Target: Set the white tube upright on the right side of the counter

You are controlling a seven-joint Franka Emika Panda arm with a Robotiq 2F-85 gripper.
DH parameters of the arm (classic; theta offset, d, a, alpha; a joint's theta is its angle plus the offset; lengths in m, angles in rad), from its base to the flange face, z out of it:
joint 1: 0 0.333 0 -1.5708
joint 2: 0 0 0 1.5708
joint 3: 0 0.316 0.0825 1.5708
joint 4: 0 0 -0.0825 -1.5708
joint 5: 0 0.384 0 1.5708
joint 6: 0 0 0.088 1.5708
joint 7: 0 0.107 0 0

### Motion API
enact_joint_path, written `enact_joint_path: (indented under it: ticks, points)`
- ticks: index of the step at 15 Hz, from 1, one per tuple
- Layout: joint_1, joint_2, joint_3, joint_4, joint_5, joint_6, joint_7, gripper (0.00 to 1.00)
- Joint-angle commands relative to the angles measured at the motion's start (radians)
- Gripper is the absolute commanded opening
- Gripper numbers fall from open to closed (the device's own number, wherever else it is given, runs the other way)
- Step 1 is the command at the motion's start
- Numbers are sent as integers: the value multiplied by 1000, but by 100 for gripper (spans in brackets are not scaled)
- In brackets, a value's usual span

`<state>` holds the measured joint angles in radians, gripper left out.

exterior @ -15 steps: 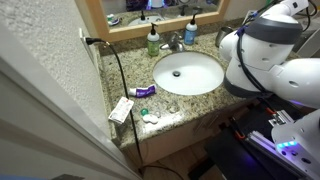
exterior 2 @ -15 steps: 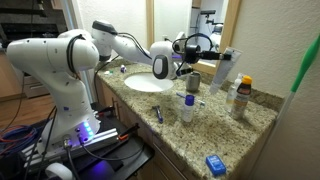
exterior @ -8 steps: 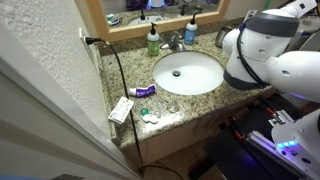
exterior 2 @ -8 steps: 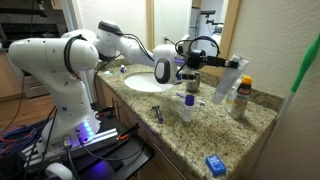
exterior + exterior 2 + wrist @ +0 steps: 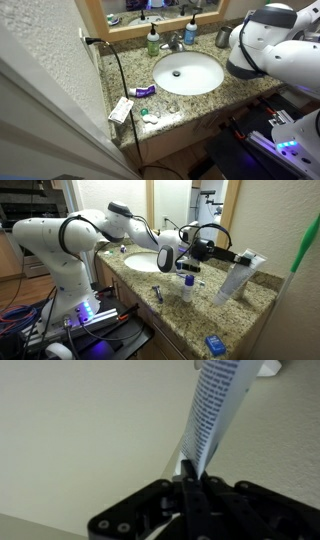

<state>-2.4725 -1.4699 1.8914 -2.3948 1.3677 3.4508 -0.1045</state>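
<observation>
My gripper [image 5: 237, 256] is shut on the white tube [image 5: 235, 280] near its upper end and holds it over the right part of the speckled granite counter [image 5: 175, 320]. The tube hangs tilted, its lower end close to the counter top; I cannot tell whether it touches. In the wrist view the tube [image 5: 215, 405], with dark print, rises slanted from between the shut jaws [image 5: 190, 472]. In an exterior view the arm [image 5: 270, 45] hides the tube and gripper.
A stubby white bottle with a blue cap [image 5: 186, 285] stands just left of the tube. A blue item [image 5: 215, 344] lies at the near right edge. The oval sink [image 5: 188, 72], faucet [image 5: 175, 42], metal cup [image 5: 222, 38], green bottle [image 5: 153, 42] and white box [image 5: 121, 109] lie further left.
My gripper has carried the tube to the right along the counter, from near the mirror and cup out past the white bottle, and lowered it toward the counter.
</observation>
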Motion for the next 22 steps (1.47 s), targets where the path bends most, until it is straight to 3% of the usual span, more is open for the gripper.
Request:
enact_joint_path:
  ticks: [1,5,10,16,17,21,22]
  points:
    - [-9,0,9,4,0,0,0,4]
    - [-23,0,24,19,18,17,-18,1]
    - [-52,1,114,43,27,28,53,1]
    - [-97,8,108,82,1,-41,141,1]
    - [-95,1,105,64,-65,-55,223,1]
    - [-117,34,123,76,-78,-79,193,1]
    - [-105,3,105,61,-134,-117,259,1]
